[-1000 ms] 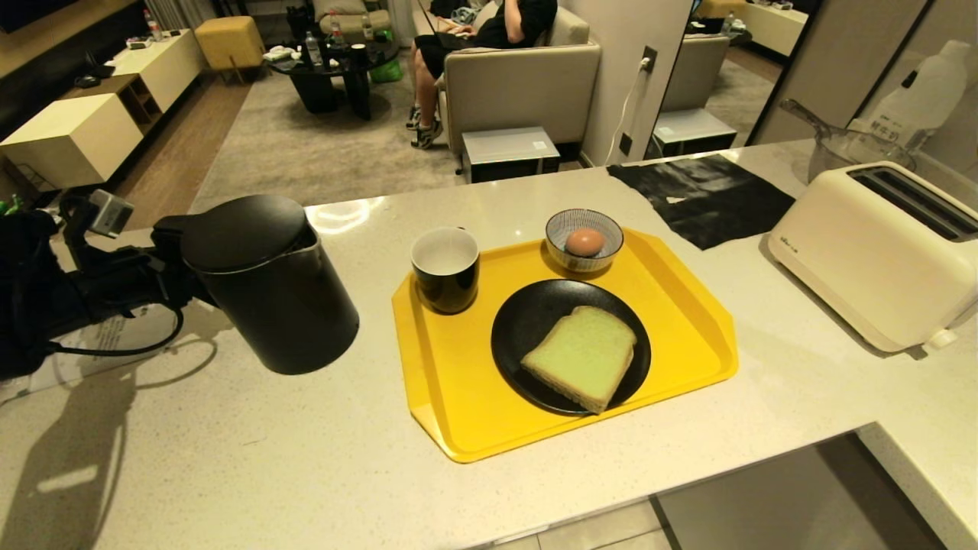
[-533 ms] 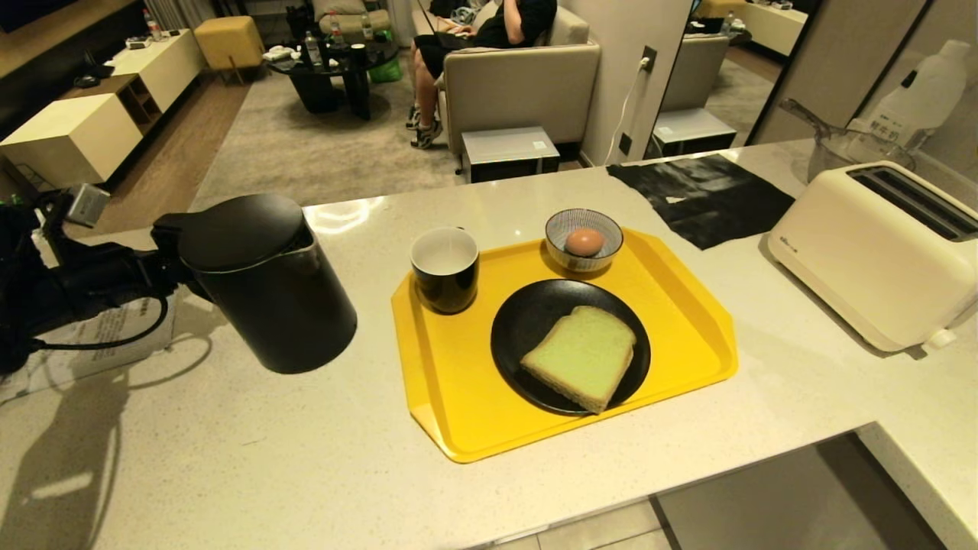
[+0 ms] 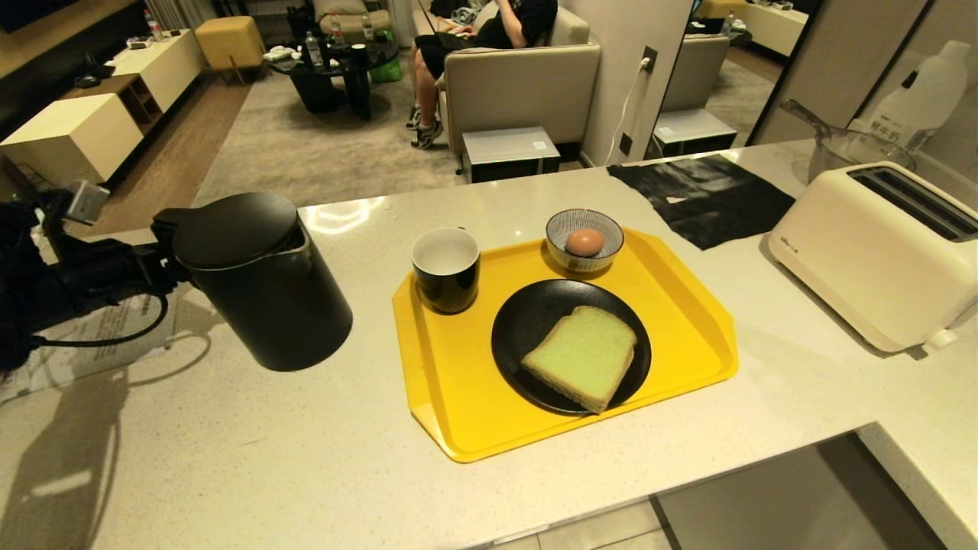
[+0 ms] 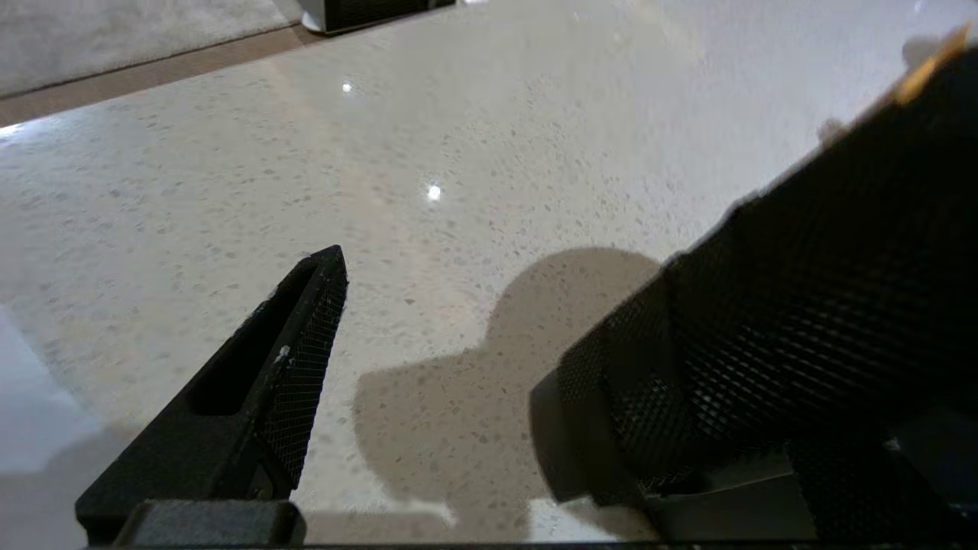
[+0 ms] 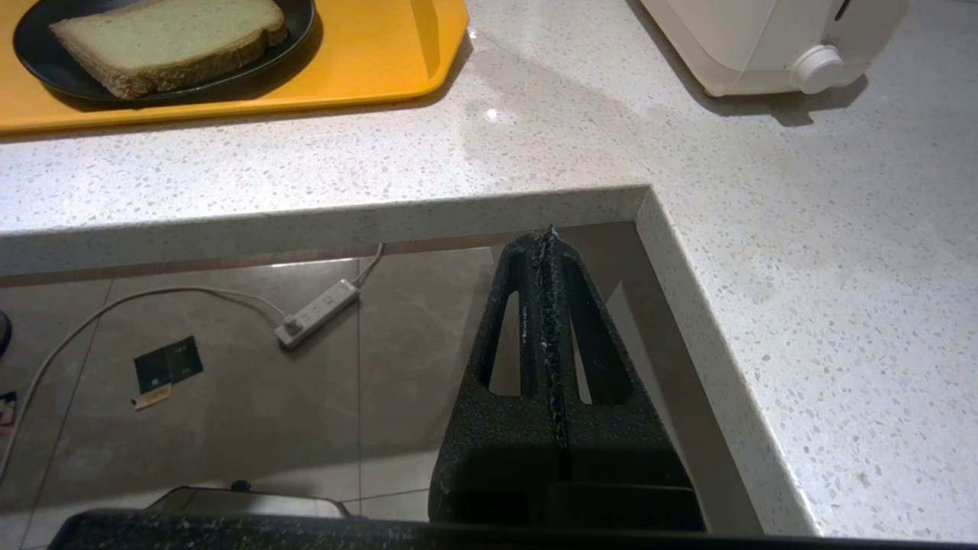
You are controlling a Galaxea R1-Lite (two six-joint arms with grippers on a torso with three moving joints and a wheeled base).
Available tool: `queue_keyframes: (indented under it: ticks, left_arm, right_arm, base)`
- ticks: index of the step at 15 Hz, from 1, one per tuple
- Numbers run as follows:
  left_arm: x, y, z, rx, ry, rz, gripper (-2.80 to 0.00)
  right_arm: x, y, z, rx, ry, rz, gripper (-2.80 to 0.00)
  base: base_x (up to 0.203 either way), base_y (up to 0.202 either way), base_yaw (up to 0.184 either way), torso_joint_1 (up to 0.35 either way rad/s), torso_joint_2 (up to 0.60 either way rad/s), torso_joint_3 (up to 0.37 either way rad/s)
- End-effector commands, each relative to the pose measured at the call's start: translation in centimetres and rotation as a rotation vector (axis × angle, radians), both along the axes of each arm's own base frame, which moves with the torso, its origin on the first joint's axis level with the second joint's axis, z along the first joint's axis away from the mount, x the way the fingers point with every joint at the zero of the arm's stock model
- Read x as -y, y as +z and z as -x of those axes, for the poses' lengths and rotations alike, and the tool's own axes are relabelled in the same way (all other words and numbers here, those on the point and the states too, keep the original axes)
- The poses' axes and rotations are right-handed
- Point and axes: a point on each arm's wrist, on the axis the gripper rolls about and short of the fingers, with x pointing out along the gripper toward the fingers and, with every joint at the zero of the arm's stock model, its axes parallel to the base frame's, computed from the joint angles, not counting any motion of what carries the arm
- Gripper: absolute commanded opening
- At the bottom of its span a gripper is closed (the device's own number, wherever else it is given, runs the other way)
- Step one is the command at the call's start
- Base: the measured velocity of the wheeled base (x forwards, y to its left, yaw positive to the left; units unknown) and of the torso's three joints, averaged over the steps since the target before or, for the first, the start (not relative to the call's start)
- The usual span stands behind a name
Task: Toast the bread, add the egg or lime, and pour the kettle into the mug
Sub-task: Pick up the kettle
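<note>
Head view: a pale speckled desk point(image 3: 229, 458) carries a yellow tray point(image 3: 458, 397) at centre, a black kettle point(image 3: 260, 283) to its left and a cream toaster point(image 3: 879, 252) at far right. The kettle stands on the desk with its lid down, clear of the tray. On the tray, the mug point(image 3: 446, 269) sits in the far-left corner, its white inside showing; a striped bowl point(image 3: 584, 241) at the far edge holds the egg point(image 3: 584, 242); a black plate point(image 3: 535, 321) nearer the front carries the bread point(image 3: 581, 355), lying flat, pale green face up. A black mat point(image 3: 703, 198) lies on the desk between tray and toaster. Beyond the desk a person point(image 3: 489, 30) sits on a sofa.

Left hand point(image 3: 153, 267): at the left edge of the head view, level with the kettle's handle side and just beside it; contact cannot be judged there. In the left wrist view its 2 fingers point(image 4: 298, 336) stand wide apart over bare desk, with the kettle's handle between them.

Right hand point(image 5: 548, 252): seen only in the right wrist view, fingers pressed together and empty, held just past the desk edge over the tiled floor point(image 5: 229, 382), where a power strip point(image 5: 317, 312) lies
</note>
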Motion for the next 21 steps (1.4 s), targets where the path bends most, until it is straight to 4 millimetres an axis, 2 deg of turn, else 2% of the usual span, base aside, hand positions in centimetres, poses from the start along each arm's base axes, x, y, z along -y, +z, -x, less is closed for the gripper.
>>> queue_keyframes:
  ticks: [1,3,6,11,21]
  left_arm:
    - [0.7,-1.6,-0.8,0.008,-0.037,-0.063,0.00]
    - [0.9,-2.6,-1.6,0.024,-0.066,-0.107,0.00]
    - [1.1,-2.6,-2.4,0.050,-0.080,-0.136,0.00]
    - [1.0,-1.6,-2.5,0.097,-0.073,-0.170,0.00]
    - [1.3,-1.2,-3.0,0.110,-0.084,-0.166,0.00]
  right_arm:
    - [0.0,-0.7,-0.2,-0.027,0.001,0.001,-2.80]
    - [0.0,-0.7,-0.2,-0.027,0.001,0.001,-2.80]
    - [0.0,-0.7,-0.2,-0.027,0.001,0.001,-2.80]
    - [0.0,-0.7,-0.2,-0.027,0.001,0.001,-2.80]
    - [0.0,-0.7,-0.2,-0.027,0.001,0.001,-2.80]
  base:
    - [0.000,0.000,0.000,0.000,0.00,0.000]
    - [0.000,0.000,0.000,0.000,0.00,0.000]
    - [0.000,0.000,0.000,0.000,0.00,0.000]
    - [0.000,0.000,0.000,0.000,0.00,0.000]
    - [0.000,0.000,0.000,0.000,0.00,0.000]
